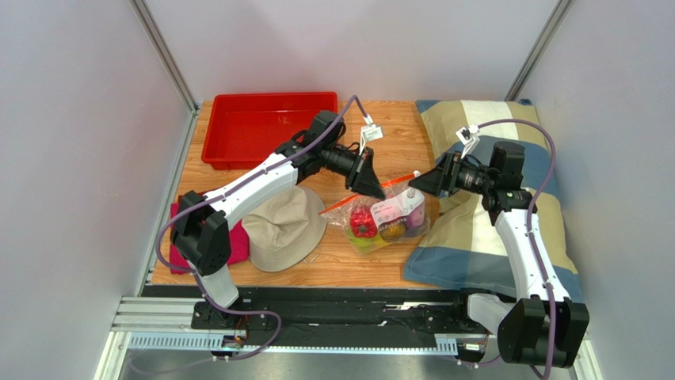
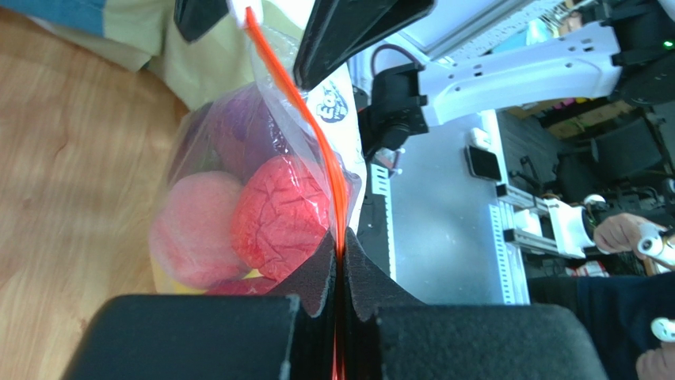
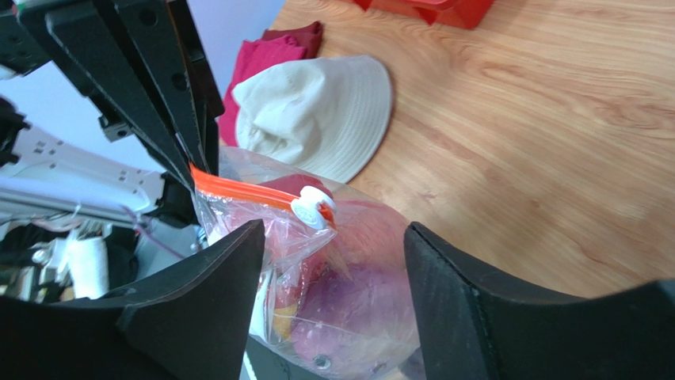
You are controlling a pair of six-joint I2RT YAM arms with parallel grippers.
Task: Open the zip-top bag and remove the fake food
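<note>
The zip-top bag (image 1: 390, 218) hangs just above the wooden table, holding the fake food: a red piece (image 1: 364, 224), a yellow-brown one (image 1: 393, 230) and a pink one (image 1: 413, 214). My left gripper (image 1: 371, 188) is shut on the bag's orange zipper strip (image 2: 317, 134); the strip runs straight between its closed jaws (image 2: 342, 244). Red (image 2: 281, 218), pink (image 2: 190, 233) and purple (image 2: 238, 127) pieces show through the plastic. My right gripper (image 1: 417, 182) is open, its jaws (image 3: 333, 237) either side of the bag's top end, just below the white slider (image 3: 314, 207).
A red tray (image 1: 265, 127) stands at the back left. A beige hat (image 1: 285, 226) and a magenta cloth (image 1: 178, 237) lie left of the bag. A striped pillow (image 1: 507, 206) covers the table's right side under the right arm.
</note>
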